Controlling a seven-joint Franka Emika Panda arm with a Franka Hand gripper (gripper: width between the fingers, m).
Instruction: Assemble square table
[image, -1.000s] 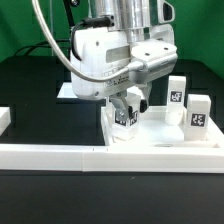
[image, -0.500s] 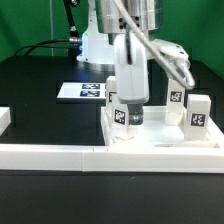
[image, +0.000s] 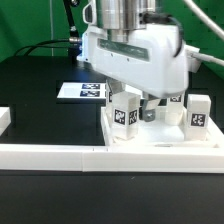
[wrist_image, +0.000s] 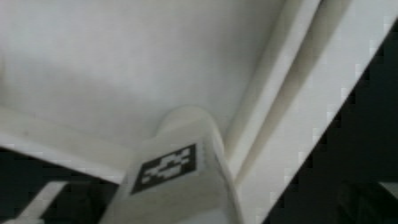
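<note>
Exterior view, read as a clock face. Big white arm down from 12 o'clock, filling the middle of the shot. Right beneath it, the white square panel with its raised rim, lying flat on the black tabletop around 4 o'clock from centre.

Upright at the panel's near corner, at 9 o'clock on the panel: one tagged leg, black-white tag facing the camera. Dark fingers low on either side of that leg, spread apart and gripping nothing. Daylight visible between finger and leg.

Off at 3 o'clock from there, two more tagged legs, one a touch farther back, the other nearer the picture's edge, both upright and well apart from the fingers. Hard to tell whether seated in sockets or just standing.

At 6 o'clock from the panel, touching its front edge, the long low border wall across the frame. At 10 o'clock, flat on the black, the marker board.

Wrist view: same leg up close, tag showing, standing free over the panel's white floor, rim running alongside. Dark blurred shapes either side, neither pressed against it.
</note>
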